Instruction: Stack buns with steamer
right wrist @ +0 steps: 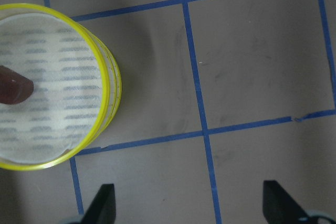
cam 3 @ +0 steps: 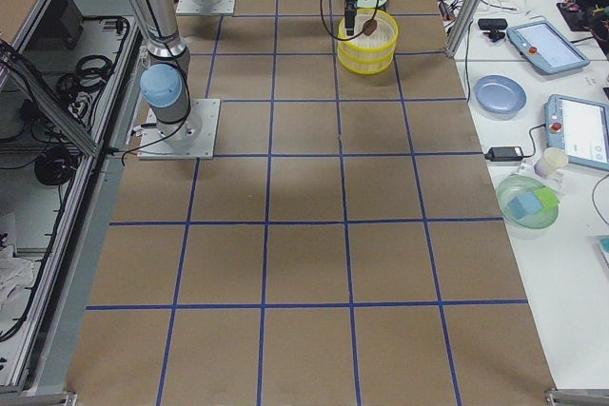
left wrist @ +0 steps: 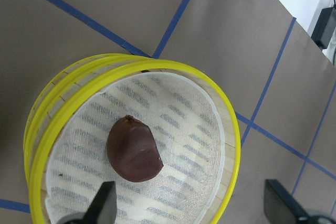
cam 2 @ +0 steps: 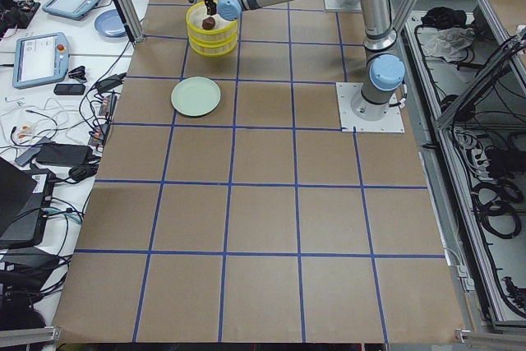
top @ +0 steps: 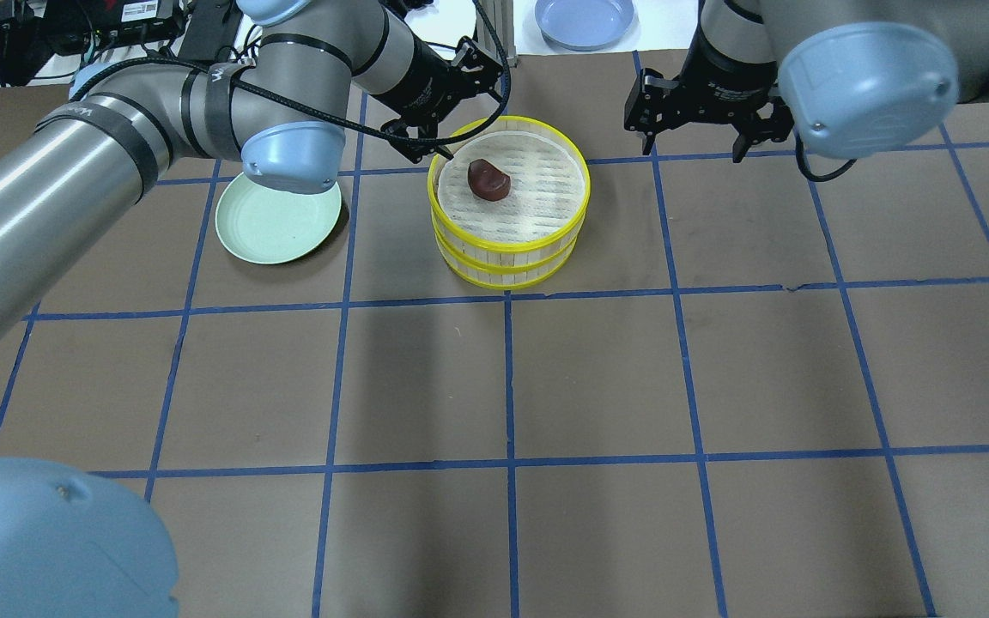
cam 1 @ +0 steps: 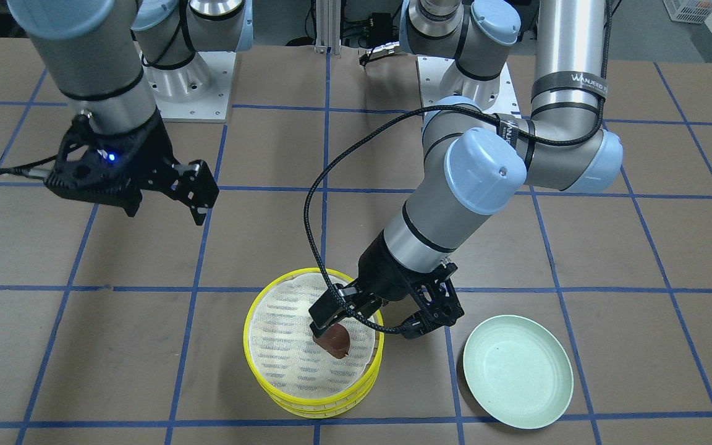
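Brown bun (top: 488, 180), just one, on two stacked steamers (top: 507, 247), one green plate (top: 271, 227)

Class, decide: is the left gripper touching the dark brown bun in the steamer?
Apart. In the overhead view, steamer liner shows between the left gripper and the brown bun; the left wrist view shows the jaws open.

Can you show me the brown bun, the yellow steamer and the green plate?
brown bun (left wrist: 134, 150): left wrist view, middle of its top.
yellow steamer (top: 507, 257): overhead view, its near side wall.
green plate (cam 1: 517, 371): front-facing view, its bare middle.
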`<state>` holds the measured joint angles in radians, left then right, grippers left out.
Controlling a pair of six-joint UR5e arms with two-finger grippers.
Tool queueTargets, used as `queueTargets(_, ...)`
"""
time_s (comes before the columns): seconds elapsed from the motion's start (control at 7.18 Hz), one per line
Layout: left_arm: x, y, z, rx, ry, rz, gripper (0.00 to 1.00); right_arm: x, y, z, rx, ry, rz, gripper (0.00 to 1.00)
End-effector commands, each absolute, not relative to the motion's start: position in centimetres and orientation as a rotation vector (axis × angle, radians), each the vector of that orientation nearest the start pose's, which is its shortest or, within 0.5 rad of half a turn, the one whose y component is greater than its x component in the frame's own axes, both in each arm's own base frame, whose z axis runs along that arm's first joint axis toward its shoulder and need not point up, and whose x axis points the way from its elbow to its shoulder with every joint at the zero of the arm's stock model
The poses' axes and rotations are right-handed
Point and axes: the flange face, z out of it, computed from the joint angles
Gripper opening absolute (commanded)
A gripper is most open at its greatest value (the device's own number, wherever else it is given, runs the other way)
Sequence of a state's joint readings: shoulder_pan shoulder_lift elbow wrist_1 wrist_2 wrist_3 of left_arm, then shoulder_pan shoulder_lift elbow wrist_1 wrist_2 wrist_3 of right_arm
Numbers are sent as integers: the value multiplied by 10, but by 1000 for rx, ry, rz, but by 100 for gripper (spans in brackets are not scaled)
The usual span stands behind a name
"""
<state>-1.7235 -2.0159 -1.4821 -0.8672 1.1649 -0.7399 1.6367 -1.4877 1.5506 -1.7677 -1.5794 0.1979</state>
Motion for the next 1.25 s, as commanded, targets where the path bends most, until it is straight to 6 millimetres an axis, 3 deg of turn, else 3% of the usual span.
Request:
queueTargets(0.0, -260, -634, 374, 557, -2613, 190, 100, 163, -477, 521, 56, 3131, -168, 100)
queueTargets(0.28, -195, -631, 392, 394, -2859, 216, 100, 163, -448, 545, 34, 3129, -190, 100)
queueTargets(0.56, -146, -615, 427, 356, -2981, 240, 100, 165, -443, 544, 24, 3127, -170, 100)
queueTargets(0.7, -120, -600, 448, 240, -3077, 220, 100, 164, -440, 539, 25, 3143, -129, 100)
queueTargets(0.84, -105, -580, 469, 187, -3155, 195, 100, 161, -439, 539, 25, 3150, -91, 100)
queueTargets(1.11, -99, -546, 503, 169, -3191, 167, 100, 167, -443, 536, 9, 3115, -88, 100)
